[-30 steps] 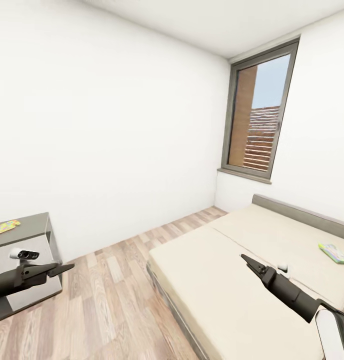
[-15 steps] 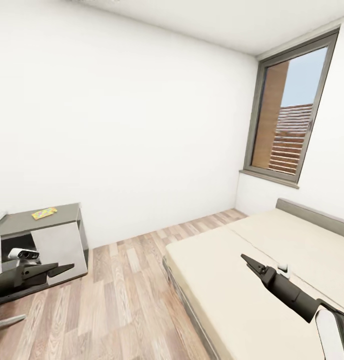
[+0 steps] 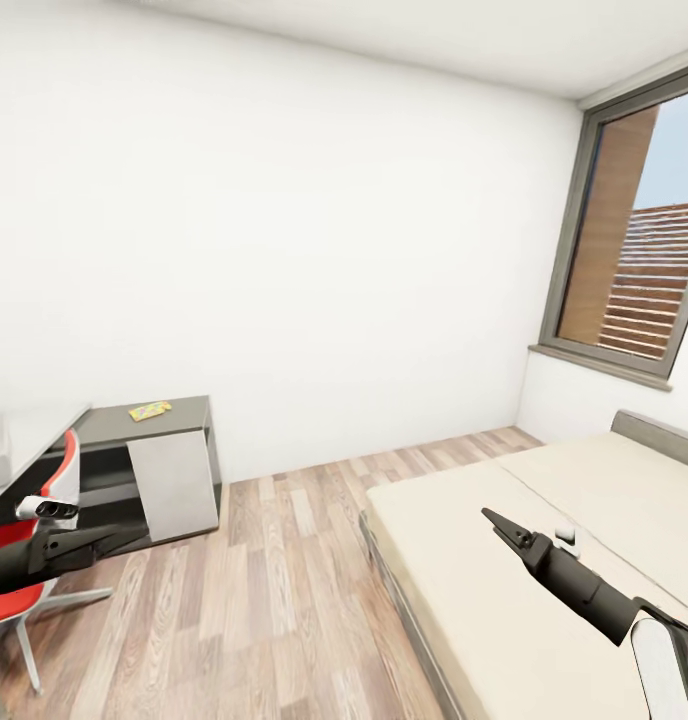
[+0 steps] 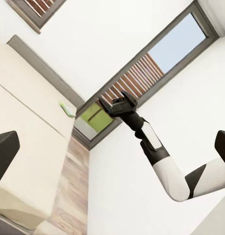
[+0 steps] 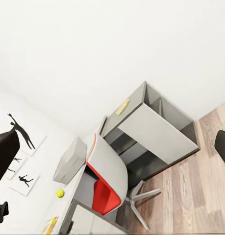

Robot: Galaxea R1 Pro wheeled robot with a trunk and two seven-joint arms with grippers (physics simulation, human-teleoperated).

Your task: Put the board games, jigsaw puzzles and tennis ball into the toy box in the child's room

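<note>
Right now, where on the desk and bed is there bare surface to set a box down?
The bed is bare from its near edge to the headboard, except for a small green item near the headboard. The desk's dark part is bare beside the puzzle. Its light part holds the toy box and ball.

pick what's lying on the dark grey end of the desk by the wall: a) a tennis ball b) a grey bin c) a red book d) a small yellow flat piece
d, a small yellow flat piece lies on the dark grey desk top in the head view, with nothing else beside it there.
</note>
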